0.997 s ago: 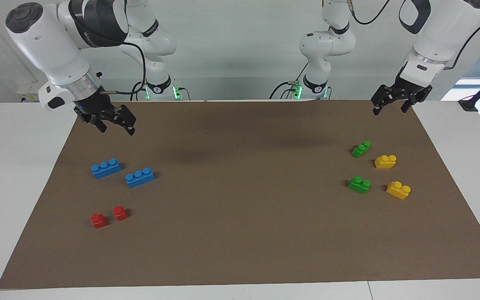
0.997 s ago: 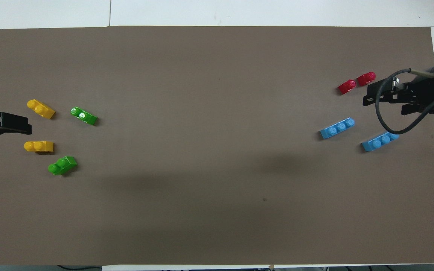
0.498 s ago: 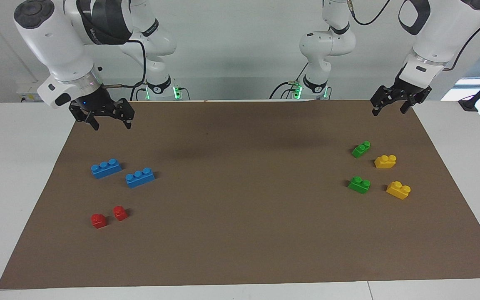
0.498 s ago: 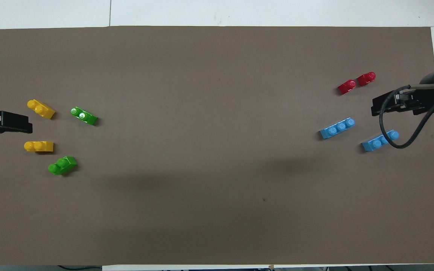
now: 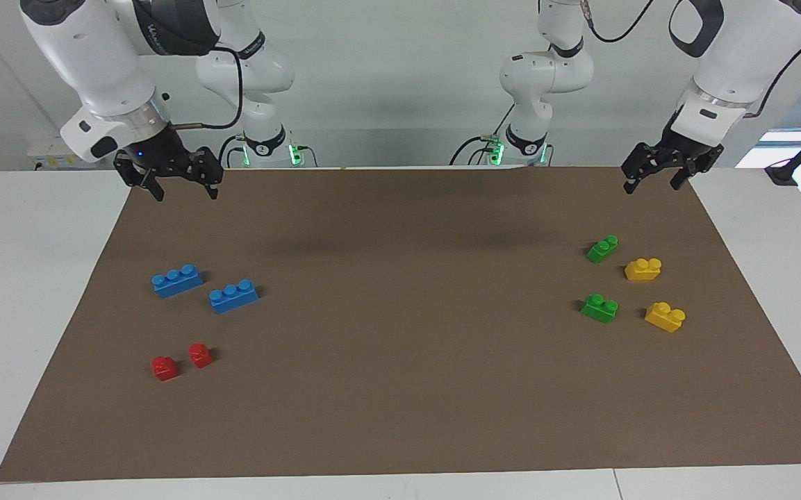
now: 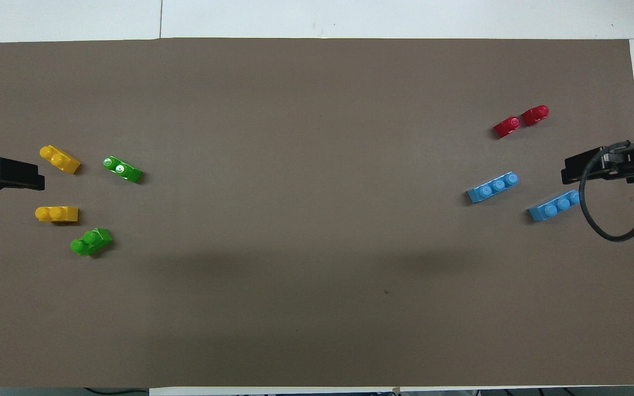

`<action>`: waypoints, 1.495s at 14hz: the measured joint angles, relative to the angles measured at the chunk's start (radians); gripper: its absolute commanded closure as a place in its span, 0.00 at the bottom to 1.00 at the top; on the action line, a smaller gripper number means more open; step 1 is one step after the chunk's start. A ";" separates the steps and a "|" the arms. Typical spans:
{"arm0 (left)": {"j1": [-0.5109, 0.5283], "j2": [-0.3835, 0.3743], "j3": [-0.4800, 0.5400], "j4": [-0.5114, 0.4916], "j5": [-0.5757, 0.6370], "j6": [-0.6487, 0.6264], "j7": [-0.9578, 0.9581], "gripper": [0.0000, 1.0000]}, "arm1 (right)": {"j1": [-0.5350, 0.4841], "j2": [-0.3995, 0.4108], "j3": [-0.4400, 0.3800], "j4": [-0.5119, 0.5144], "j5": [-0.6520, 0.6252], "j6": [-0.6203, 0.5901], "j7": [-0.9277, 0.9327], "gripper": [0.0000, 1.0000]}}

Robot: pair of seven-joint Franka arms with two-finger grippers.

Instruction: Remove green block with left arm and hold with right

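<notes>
The green block lies on the brown mat, toward the left arm's end. It is the green brick nearer to the robots. My left gripper hangs open and empty over the mat's edge at the left arm's end, well apart from the block. My right gripper also hangs open and empty, over the mat's edge at the right arm's end, above the blue bricks' area.
A slimmer green brick and two yellow bricks lie close around the green block. Two blue bricks and two red bricks lie toward the right arm's end.
My right gripper has drawn back toward the robots' edge and its own end of the mat, turning level. The left gripper has barely shifted. No brick has moved.
</notes>
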 measured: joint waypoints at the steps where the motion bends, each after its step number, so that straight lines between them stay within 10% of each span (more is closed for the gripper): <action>1: 0.000 0.000 0.000 0.002 0.000 0.000 0.000 0.00 | 0.000 0.000 -0.001 -0.003 0.000 0.000 0.000 0.00; 21: 0.001 0.000 0.009 0.004 0.000 0.000 0.000 0.00 | 0.001 0.000 -0.001 -0.011 -0.020 0.009 0.000 0.00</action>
